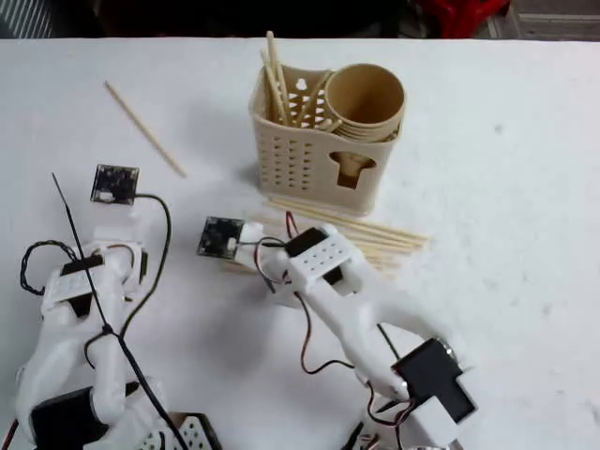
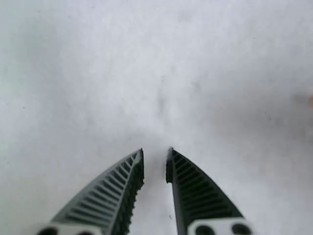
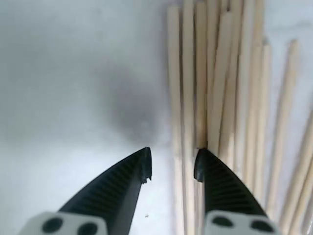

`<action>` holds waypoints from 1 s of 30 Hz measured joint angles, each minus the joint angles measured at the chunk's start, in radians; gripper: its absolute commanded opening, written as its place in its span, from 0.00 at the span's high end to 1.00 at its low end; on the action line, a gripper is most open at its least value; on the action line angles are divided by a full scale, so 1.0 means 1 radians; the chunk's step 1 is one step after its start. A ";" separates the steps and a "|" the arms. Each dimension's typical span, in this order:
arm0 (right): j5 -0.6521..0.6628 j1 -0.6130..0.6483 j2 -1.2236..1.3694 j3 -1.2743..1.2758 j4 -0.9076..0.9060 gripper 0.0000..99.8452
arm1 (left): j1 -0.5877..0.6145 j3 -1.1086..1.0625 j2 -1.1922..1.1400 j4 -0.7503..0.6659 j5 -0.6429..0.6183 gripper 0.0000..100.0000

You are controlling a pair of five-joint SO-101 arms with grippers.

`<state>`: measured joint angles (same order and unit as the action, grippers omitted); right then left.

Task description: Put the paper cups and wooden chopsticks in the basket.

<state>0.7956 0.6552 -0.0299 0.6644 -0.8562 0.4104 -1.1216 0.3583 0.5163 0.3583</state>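
This is looking like a robotics lab or a maker's test bench rather than a home or a kitchen. Two white arms, the left arm (image 1: pixel 75 319) and the right arm (image 1: pixel 356 309), are sitting side by side on a plain white table (image 1: pixel 525 281). A black cable (image 1: pixel 159 244) and red wires (image 1: pixel 309 352) are trailing loose over their shells. Small bare circuit boards (image 1: pixel 114 184) (one out at each wrist) are hanging uncovered. A perforated basket (image 1: pixel 309 164) is standing as a staged prop, and a dark room edge is showing behind the table, with something red (image 1: pixel 459 14) poking in.
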 measured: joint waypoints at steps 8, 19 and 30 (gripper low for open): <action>0.011 -0.005 -0.003 0.035 0.052 0.98 | 0.000 0.000 0.000 0.000 0.000 0.90; 0.014 0.068 -0.017 0.066 -0.018 0.98 | 0.000 0.000 0.000 0.000 0.000 0.90; -0.110 0.051 -0.321 0.069 -0.144 0.98 | 0.000 0.000 0.000 0.000 0.000 0.90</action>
<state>0.6851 0.7058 -0.3506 0.7334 -1.0004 0.4104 -1.1216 0.3583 0.5163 0.3583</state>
